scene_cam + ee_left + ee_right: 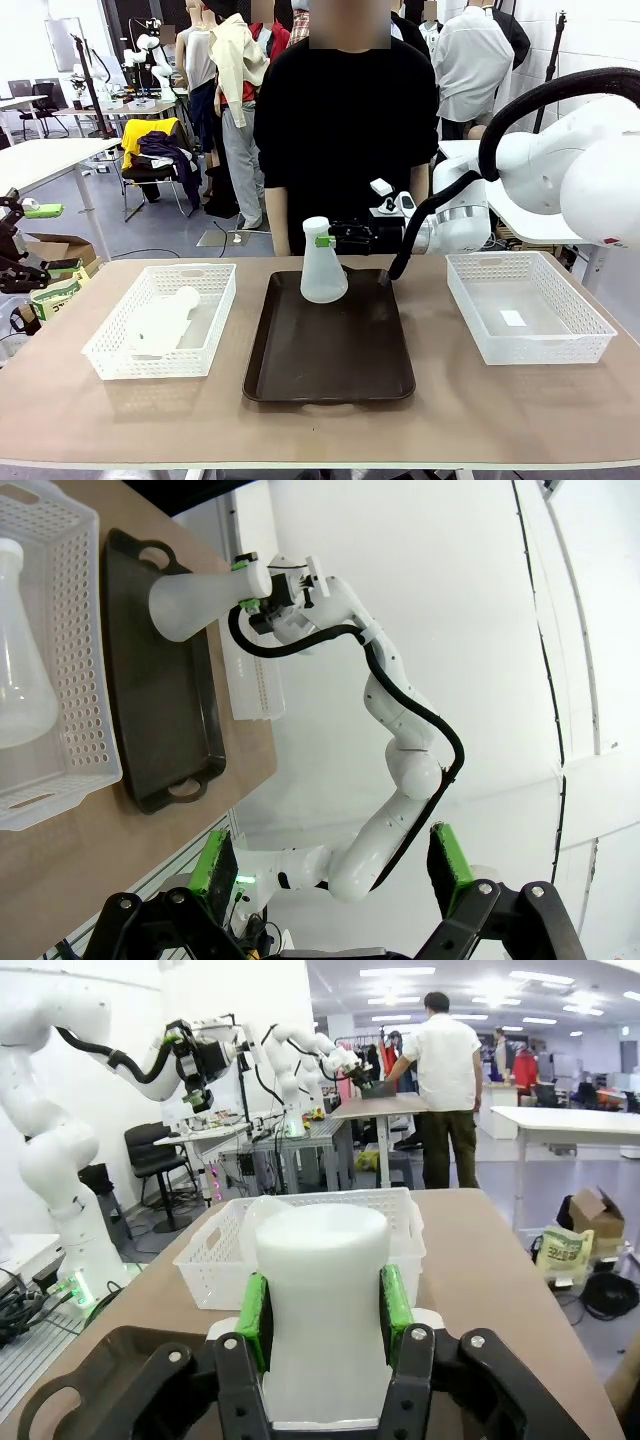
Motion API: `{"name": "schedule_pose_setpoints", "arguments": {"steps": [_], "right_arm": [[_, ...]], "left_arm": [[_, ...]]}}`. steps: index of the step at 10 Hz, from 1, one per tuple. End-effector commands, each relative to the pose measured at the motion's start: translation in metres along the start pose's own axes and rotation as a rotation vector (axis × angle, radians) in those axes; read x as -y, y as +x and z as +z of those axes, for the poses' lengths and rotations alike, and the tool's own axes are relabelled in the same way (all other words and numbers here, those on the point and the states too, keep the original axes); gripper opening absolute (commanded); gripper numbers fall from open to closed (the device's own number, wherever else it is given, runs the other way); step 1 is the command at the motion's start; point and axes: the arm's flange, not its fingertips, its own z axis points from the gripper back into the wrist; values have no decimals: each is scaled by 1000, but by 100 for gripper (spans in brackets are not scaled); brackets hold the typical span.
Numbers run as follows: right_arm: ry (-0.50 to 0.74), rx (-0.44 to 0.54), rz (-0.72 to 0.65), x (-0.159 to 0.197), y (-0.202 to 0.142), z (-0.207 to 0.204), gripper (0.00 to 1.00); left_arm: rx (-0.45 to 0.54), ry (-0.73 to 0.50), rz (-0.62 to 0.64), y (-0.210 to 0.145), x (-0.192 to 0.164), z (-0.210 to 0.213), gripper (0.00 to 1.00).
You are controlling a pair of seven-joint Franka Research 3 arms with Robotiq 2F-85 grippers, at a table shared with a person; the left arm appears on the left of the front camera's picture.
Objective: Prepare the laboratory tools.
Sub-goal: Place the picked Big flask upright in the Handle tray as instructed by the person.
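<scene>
One frosted-white conical flask (pixel 323 272) is held upright over the far end of the dark brown tray (pixel 330 360). My right gripper (pixel 322 240) is shut on its neck, reaching in from the right. In the right wrist view the green pads (pixel 253 1318) clamp the neck of that flask (pixel 322 1290). The second flask (pixel 165 318) lies on its side in the left white basket (pixel 110 355). My left gripper (pixel 50 240) hangs open at the table's left edge, away from both flasks. Its fingers (pixel 212 868) hold nothing.
A white mesh basket (pixel 530 340) stands right of the tray with a small paper slip inside. A person in black stands at the far edge behind the tray. Bare table runs along the front edge. Other tables, chairs and people stand farther off.
</scene>
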Motion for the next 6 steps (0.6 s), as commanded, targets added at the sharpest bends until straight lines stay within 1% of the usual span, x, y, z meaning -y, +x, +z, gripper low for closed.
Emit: {"name": "schedule_pose_setpoints", "arguments": {"steps": [1, 2, 3, 6], "right_arm": [[-8, -27, -47, 10, -4, -8, 0], [-7, -33, -67, 11, -8, -9, 0], [-10, -39, -75, 10, -9, -9, 7], [-7, -58, -83, 9, -10, -8, 63]], "left_arm": [[-7, -4, -10, -2, 1, 2, 100], [-7, -4, -10, -2, 1, 2, 100], [-7, -4, -10, -2, 1, 2, 100], [-7, -4, -10, -2, 1, 2, 100]]}}
